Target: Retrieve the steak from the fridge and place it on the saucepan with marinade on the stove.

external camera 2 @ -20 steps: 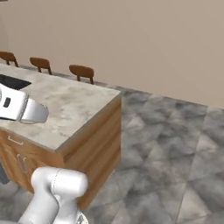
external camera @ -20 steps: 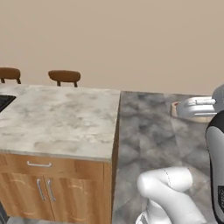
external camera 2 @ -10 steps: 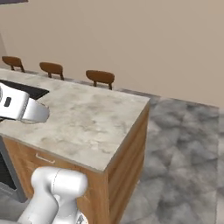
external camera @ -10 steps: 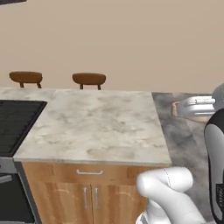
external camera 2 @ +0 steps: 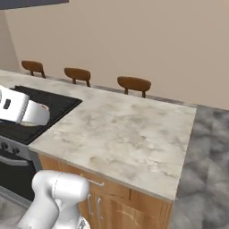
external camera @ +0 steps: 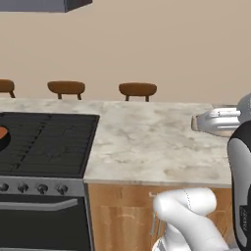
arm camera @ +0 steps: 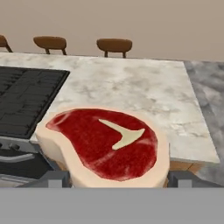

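- Carrying the steak toward the stove, the arm is in the transport step: the cooktop lies to the left of the held meat in the hand view, with the pan further left.
- The counter is the widest thing here, a pale marbled stone slab over wooden cabinets, smooth and flat, adjoining the stove's right edge.
- The stove is black with ridged grates, a silver front panel and a row of round knobs.
- Three brown wooden chairs stand behind the counter.
- The steak is a flat red slab with a pale fat rim and a light Y-shaped bone, its long axis running across the hand view.
- The gripper is clamped on the steak, one grey fingertip at each side of it.
- An orange sliver of marinade shows at the far left edge.
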Tool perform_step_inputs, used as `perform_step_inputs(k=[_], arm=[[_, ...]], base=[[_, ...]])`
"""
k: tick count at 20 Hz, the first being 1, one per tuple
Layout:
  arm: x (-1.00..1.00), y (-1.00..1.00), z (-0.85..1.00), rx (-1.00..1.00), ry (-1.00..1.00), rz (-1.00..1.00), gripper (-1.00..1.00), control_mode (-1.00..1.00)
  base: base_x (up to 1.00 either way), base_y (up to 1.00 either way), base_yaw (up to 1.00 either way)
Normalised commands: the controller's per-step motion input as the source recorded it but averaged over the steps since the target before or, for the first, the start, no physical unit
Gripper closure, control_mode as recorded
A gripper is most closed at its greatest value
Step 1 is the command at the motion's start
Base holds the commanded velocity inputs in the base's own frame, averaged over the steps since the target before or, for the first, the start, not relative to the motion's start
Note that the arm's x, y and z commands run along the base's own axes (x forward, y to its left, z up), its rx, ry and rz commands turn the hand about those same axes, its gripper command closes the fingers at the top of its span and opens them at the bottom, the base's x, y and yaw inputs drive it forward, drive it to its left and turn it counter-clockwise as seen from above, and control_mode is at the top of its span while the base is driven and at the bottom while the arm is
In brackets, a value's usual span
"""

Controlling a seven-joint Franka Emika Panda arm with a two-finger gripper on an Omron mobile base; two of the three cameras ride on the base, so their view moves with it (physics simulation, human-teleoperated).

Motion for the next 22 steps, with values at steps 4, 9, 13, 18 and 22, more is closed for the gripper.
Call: perform_step_inputs(k=[4, 9, 13, 18, 22], arm=[[0.0, 0.0, 0.0, 0.0, 0.0, 0.0, 1.0, 1.0], [0.0, 0.0, 0.0, 0.0, 0.0, 0.0, 1.0, 1.0], [0.0, 0.0, 0.0, 0.0, 0.0, 0.0, 1.0, 1.0], [0.0, 0.0, 0.0, 0.0, 0.0, 0.0, 1.0, 1.0], [0.0, 0.0, 0.0, 0.0, 0.0, 0.0, 1.0, 1.0]], base=[[0.0, 1.0, 0.0], [0.02, 1.0, 0.0], [0.0, 1.0, 0.0], [0.03, 1.0, 0.0], [0.2, 0.94, 0.0]])
